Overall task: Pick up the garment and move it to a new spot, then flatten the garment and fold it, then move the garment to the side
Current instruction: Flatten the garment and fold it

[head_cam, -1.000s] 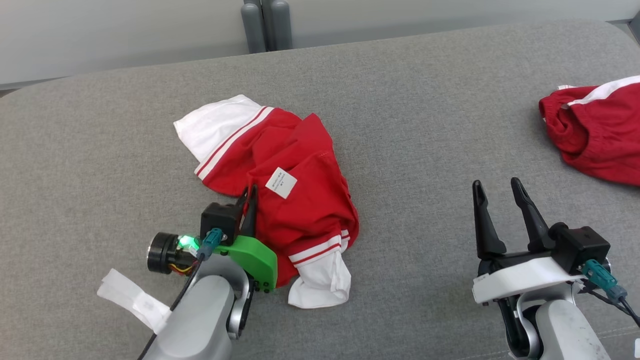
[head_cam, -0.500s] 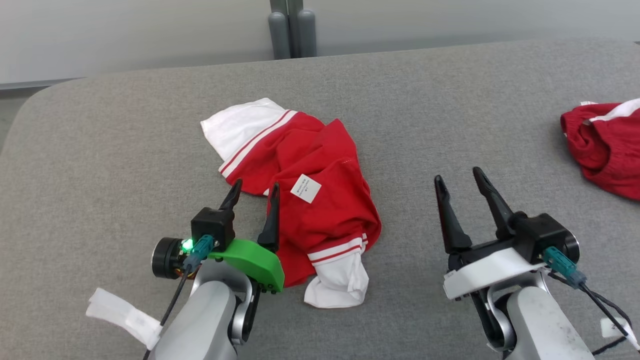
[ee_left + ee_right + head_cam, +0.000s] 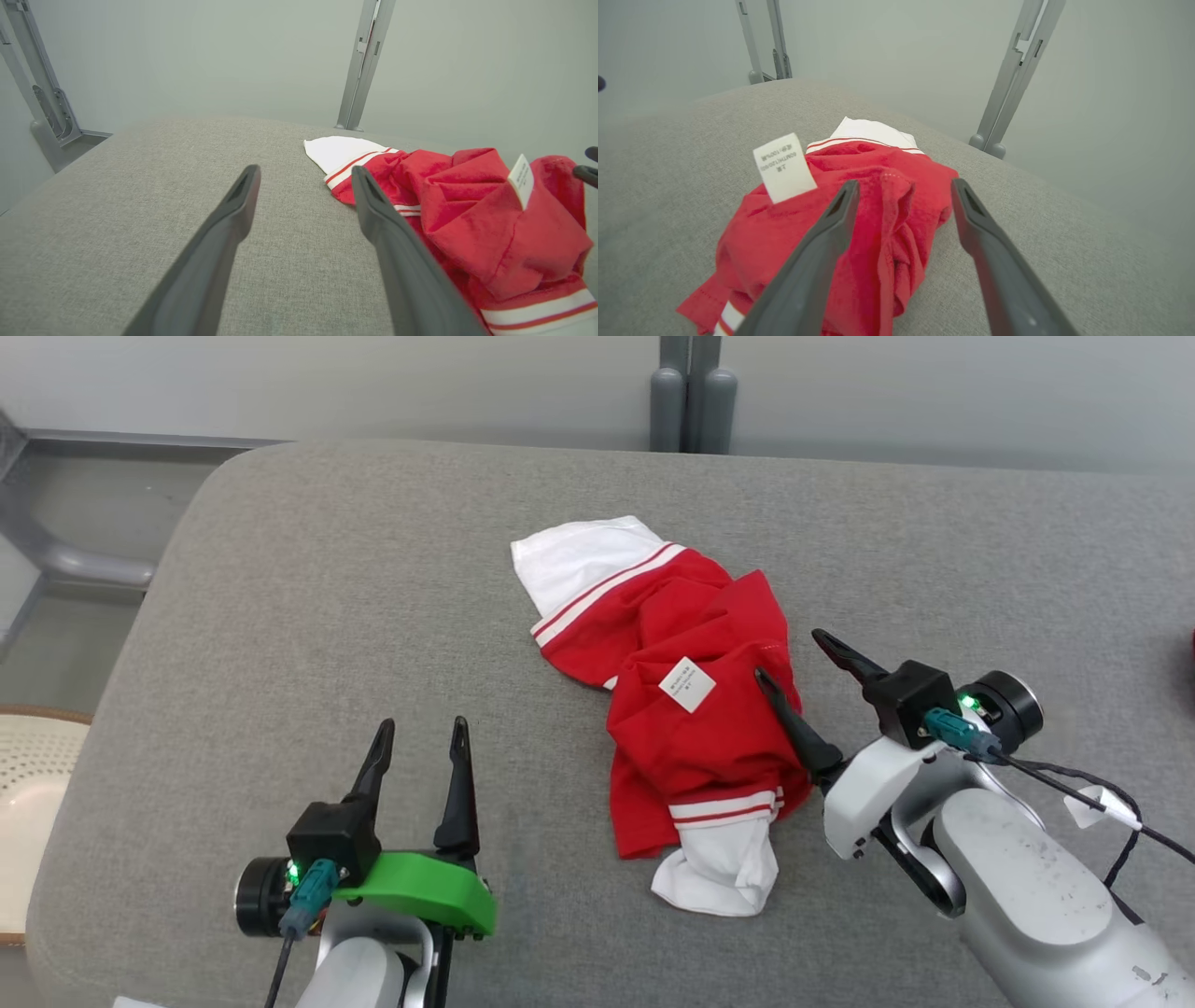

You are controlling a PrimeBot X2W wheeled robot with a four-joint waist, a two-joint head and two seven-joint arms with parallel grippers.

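Note:
A crumpled red garment [image 3: 695, 747] with white striped sleeves and a white label lies on the grey padded table [image 3: 327, 616]. My left gripper [image 3: 422, 722] stands open to the garment's left, apart from it, with nothing between its fingers. In the left wrist view the left gripper [image 3: 306, 170] points over bare table and the garment [image 3: 490, 224] lies to the right. My right gripper [image 3: 787, 654] is open at the garment's right edge, one finger over the red cloth. The right wrist view has the right gripper [image 3: 906, 183] astride a fold of the garment [image 3: 896, 210].
The table's rounded left edge [image 3: 121, 644] drops to the floor, where a cream woven thing [image 3: 28, 784] sits. Grey posts [image 3: 691, 392] stand behind the far edge. A sliver of another red cloth [image 3: 1192, 649] shows at the far right.
The left gripper opened, let go of the garment and drew back to the left. The right gripper moved in to the garment's right edge. The head camera turned left.

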